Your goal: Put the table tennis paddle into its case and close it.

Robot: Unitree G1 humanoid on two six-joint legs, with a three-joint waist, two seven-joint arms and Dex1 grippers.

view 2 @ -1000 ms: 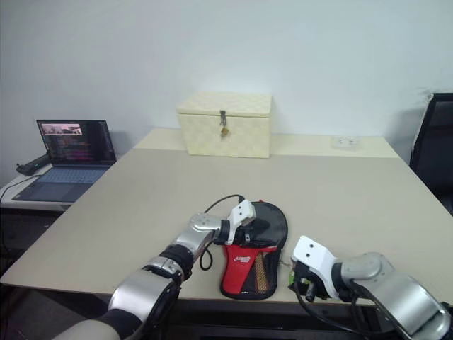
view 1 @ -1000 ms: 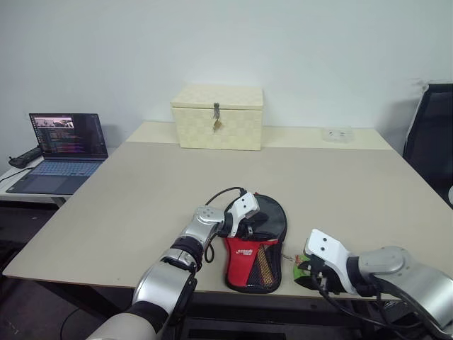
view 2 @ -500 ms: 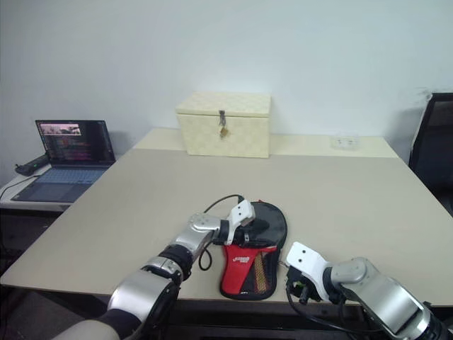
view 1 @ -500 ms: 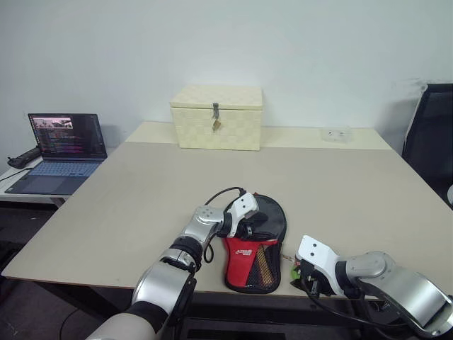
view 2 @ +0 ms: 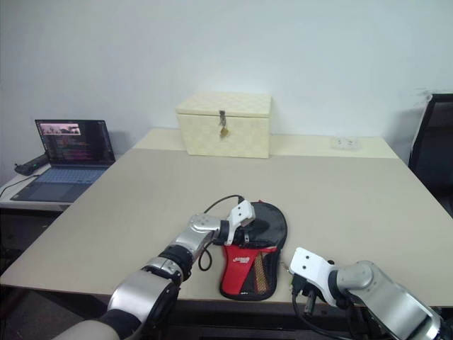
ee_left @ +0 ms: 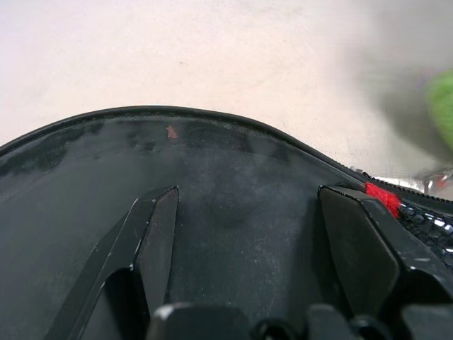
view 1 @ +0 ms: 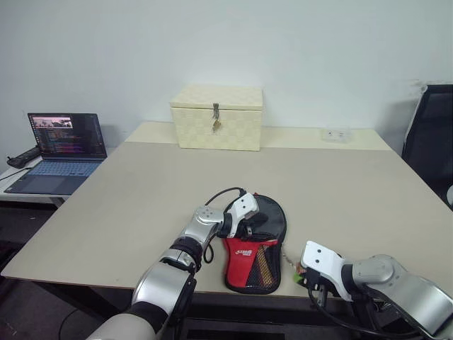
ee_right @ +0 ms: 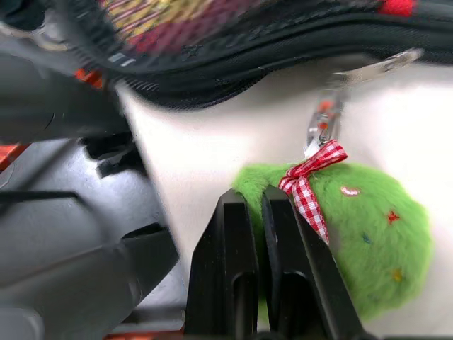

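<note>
Here the right gripper point(ee_right: 256, 212) has its two black fingers pressed together, pinching between them the fur at the near edge of one fuzzy green charm point(ee_right: 354, 234). The charm wears a single red-and-white checked bow point(ee_right: 309, 185) and hangs by a metal clip from the zipper of the case point(view 1: 255, 244). It lies on the table point(view 1: 141, 191) just off the case's right side, close to the table's front edge.

The left gripper point(ee_left: 241, 241) stands wide, both fingers laid flat on the black round end of the case and spread apart across it, pinching nothing.

There is one case, a black paddle-shaped pouch with a red panel and mesh pocket at its near end, lying flat near the front edge of the table. Striped colour shows through the mesh; whether the paddle is inside I cannot tell.

Farther back sits one cream latched box point(view 1: 216, 117). One open laptop point(view 1: 58, 150) rests on a lower side desk to the left, and one black chair point(view 1: 429, 134) stands at the right.
</note>
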